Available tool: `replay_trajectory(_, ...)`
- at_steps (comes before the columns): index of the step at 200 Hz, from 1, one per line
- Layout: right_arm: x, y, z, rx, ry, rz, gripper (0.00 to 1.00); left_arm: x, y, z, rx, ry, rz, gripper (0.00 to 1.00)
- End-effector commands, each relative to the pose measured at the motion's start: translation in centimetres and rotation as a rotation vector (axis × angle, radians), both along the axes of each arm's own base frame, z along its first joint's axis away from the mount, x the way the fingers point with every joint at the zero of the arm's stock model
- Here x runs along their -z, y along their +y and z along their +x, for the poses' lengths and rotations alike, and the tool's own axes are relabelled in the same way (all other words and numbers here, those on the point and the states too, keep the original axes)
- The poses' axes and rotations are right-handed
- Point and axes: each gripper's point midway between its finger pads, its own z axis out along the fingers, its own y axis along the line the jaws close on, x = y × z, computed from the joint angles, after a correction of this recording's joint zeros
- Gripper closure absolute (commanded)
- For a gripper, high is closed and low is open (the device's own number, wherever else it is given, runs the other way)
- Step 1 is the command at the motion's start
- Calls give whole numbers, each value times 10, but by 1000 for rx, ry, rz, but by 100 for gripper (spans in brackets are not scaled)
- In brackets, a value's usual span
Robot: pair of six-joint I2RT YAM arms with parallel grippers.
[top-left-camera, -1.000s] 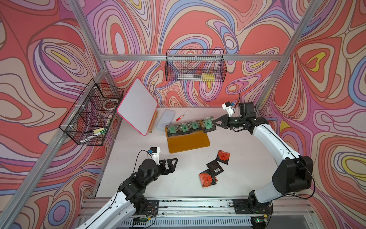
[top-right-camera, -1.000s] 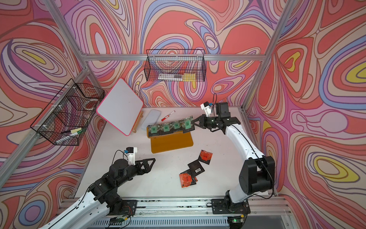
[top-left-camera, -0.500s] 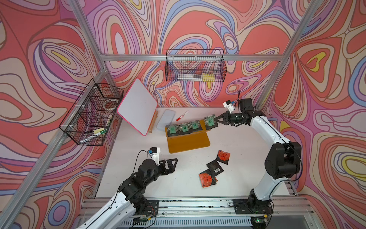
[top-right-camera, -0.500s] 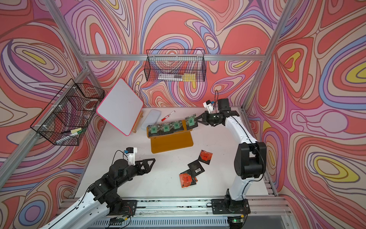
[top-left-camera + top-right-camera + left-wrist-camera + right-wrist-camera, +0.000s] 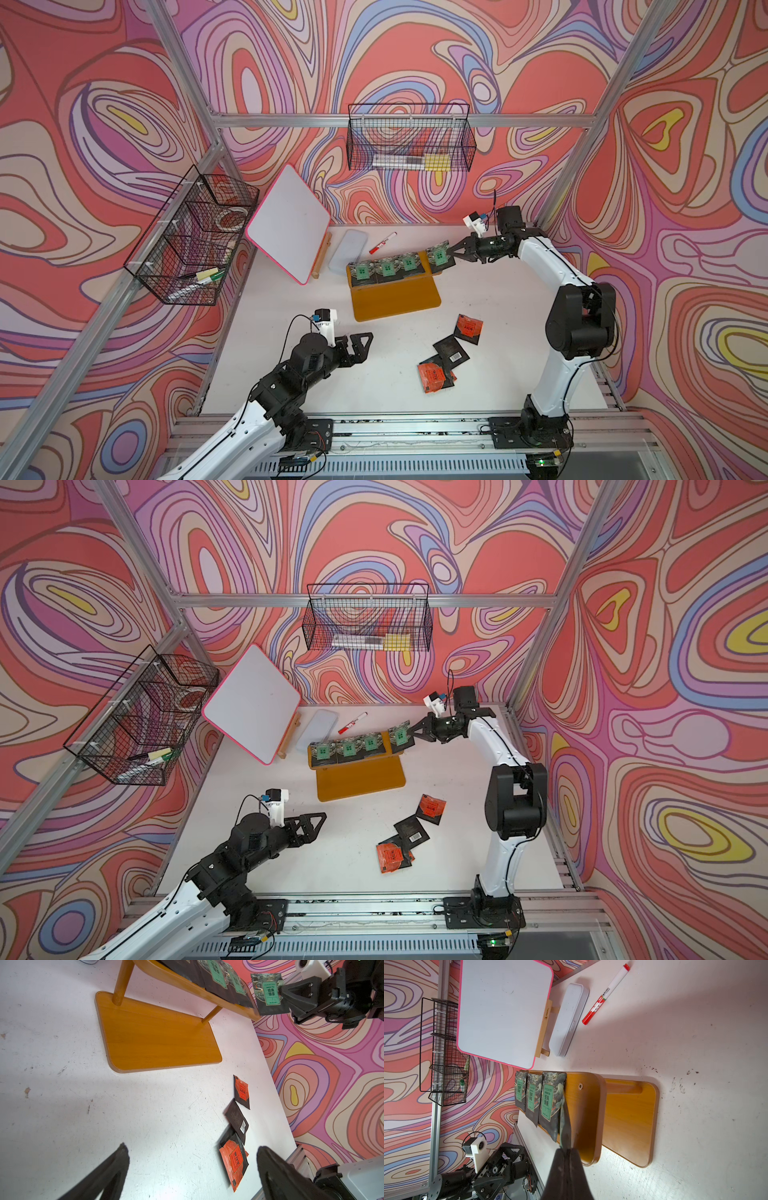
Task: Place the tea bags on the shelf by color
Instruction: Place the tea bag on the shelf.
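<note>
The mustard-yellow shelf [image 5: 395,297] stands mid-table, and three green tea bags [image 5: 386,266] lie in a row on its upper step. At that step's right end my right gripper [image 5: 454,252] is shut on a fourth green tea bag [image 5: 437,257]. The right wrist view shows this held bag [image 5: 564,1124] edge-on over the upper board [image 5: 585,1109]. Orange-red tea bags [image 5: 469,328] [image 5: 432,376] and a black-backed one [image 5: 451,353] lie on the table at front right. My left gripper [image 5: 365,345] hovers open and empty, left of them. Its view shows the orange bags [image 5: 233,1159] ahead.
A pink-edged whiteboard [image 5: 289,235] leans at the back left, with a white case [image 5: 348,250] and a red marker [image 5: 382,243] beside it. Black wire baskets hang on the back wall [image 5: 409,141] and the left wall [image 5: 191,237].
The right arm's elbow has swung up and toward the back while its gripper kept the green tea bag at the upper step's right end. The left arm has not moved.
</note>
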Motion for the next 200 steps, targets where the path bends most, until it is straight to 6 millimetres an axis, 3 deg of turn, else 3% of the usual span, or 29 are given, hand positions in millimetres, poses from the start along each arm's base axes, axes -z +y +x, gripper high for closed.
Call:
replay_trajectory(1,-2,1,5,-20,-9,22,100,-8,-2,2,5,-26,-4,1)
replay_trajectory(200,21,18,10,-44,81,57,100,-2,-3,3,0,-23,-10,1)
